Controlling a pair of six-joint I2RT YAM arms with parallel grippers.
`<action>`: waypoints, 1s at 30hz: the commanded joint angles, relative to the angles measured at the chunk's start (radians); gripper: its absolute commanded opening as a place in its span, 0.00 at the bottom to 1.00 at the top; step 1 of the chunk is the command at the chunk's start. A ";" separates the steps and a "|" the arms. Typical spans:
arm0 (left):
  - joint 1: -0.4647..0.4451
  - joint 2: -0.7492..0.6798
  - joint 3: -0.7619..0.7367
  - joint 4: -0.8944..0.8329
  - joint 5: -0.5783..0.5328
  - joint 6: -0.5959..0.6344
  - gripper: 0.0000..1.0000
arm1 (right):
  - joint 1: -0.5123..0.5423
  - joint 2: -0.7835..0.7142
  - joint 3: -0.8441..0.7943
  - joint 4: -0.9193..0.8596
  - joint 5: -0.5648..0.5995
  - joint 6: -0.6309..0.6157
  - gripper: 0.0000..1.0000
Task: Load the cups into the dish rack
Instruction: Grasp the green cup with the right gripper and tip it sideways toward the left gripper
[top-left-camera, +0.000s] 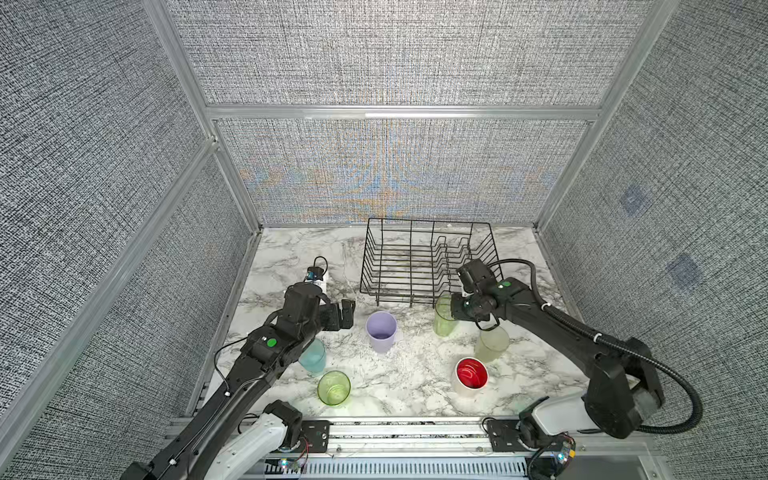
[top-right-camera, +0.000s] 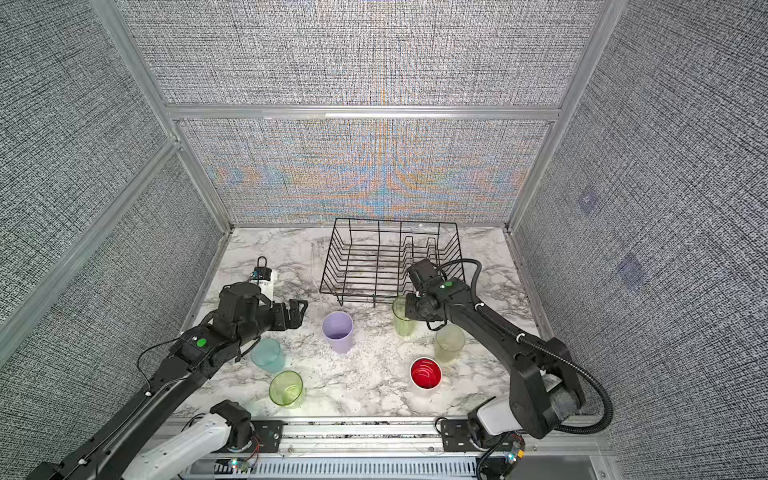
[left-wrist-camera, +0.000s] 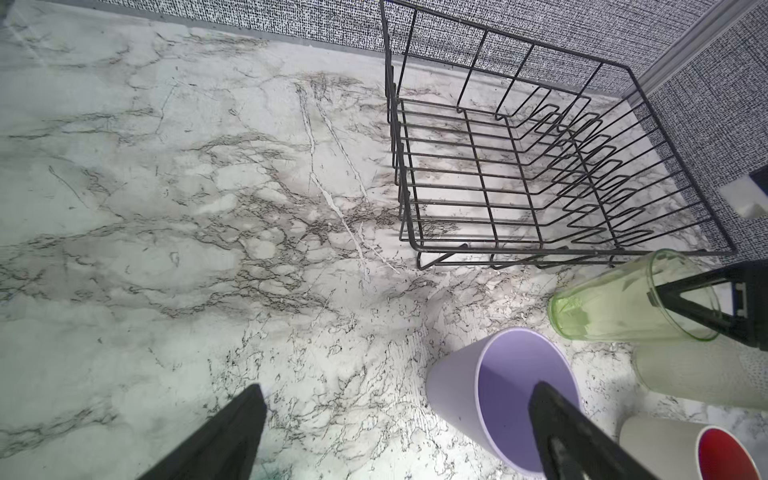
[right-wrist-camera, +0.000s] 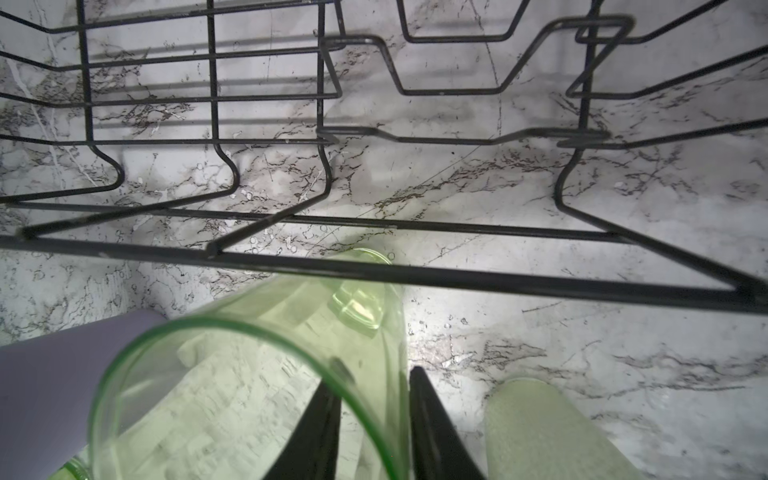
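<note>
- Left gripper (left-wrist-camera: 397, 385), nearest its wrist camera: fingers (left-wrist-camera: 232, 432) stand wide apart, with only bare table (left-wrist-camera: 166, 208) between them.
- Light blue cup (top-left-camera: 312, 357) and short green cup (top-left-camera: 333, 387): upright, well behind the left fingers; the blue one is partly hidden under that arm.
- Lilac cup (left-wrist-camera: 457, 386): upright, just beyond the left fingertips, not between them.
- Tall green cup (right-wrist-camera: 291, 316): on the table just beside the near side of the dish rack (right-wrist-camera: 457, 277), which holds no cups.
- Right gripper (right-wrist-camera: 374, 376): one finger inside the tall green cup, one outside, wall between them; a firm pinch cannot be confirmed.
- Frosted cup (right-wrist-camera: 540, 428): just beside the outer finger. White cup with red inside (top-left-camera: 471, 374): behind the right fingers.
- Handling (judgement): cups are probably light, stiff, thin-walled and smooth. Take hold at the rim wall and squeeze gently to prevent slip.
- Markings: no legible brand or writing on cups or rack.
</note>
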 joint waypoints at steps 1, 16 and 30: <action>-0.001 0.000 0.002 0.005 -0.011 0.004 0.99 | 0.000 0.001 -0.001 -0.009 -0.028 -0.022 0.18; 0.000 -0.021 0.038 -0.009 0.011 0.007 1.00 | 0.019 -0.156 -0.026 0.053 -0.120 -0.011 0.00; 0.000 0.023 0.171 0.096 0.399 -0.043 1.00 | 0.022 -0.428 -0.122 0.379 -0.364 0.081 0.00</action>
